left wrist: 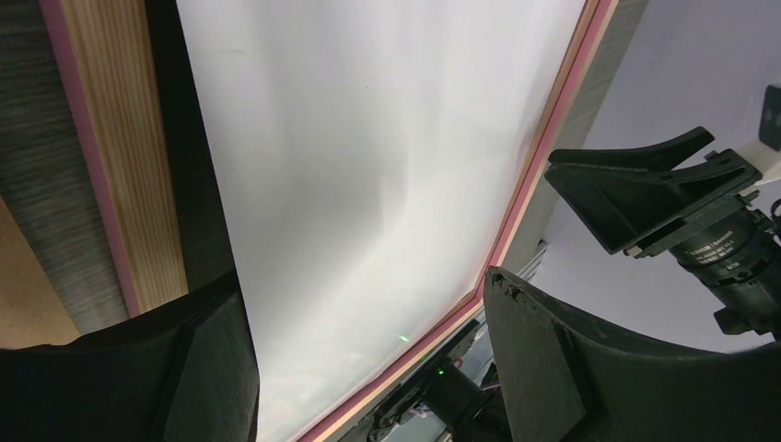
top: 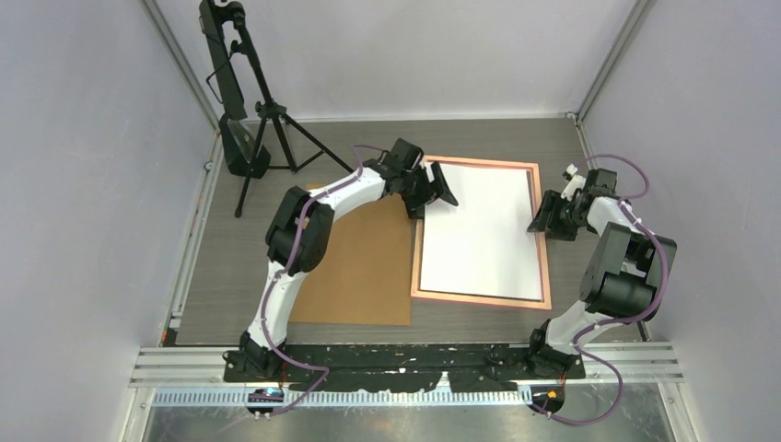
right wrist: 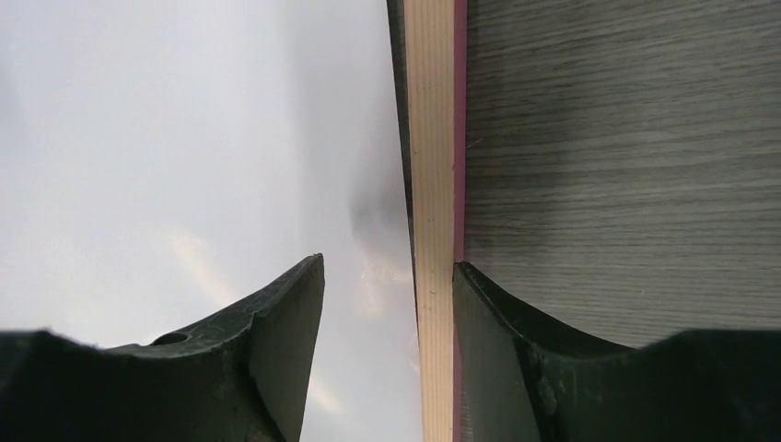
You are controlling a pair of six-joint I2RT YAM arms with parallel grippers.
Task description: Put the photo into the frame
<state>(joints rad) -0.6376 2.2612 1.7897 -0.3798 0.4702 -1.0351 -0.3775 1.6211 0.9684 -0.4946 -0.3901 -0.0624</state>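
White paper shows between the spread jaws of the left gripper (top: 431, 195). They stand wide and hold nothing, poised over the far left corner of the photo (top: 479, 230). The right gripper (right wrist: 388, 262) is partly open and empty too. It straddles the right-hand rail of the frame (top: 479, 301), with one finger over the paper, clear of the rail, and the other on the worktop (top: 368, 138) side, hard against the rail's outer edge.

Out from both grippers, the photo lies flat inside the salmon rails, white back up and picture side down. Its long axis runs from the left gripper back toward the arm bases, parallel to the long rails. A dark strip shows between the sheet and the left rail. I can't tell from where I stand whether every edge is tucked under the lip.

To my eye the risk lies in how the grippers leave. If the left one lifts away at a slant, a fingertip could catch the corner and flip the sheet out of the frame. If the right one closes, it would pinch the rail and could nudge the whole frame sideways or buckle the paper's edge.

On the left gripper's near side, a brown backing board (top: 359, 267) lies just beside the frame, not yet placed.
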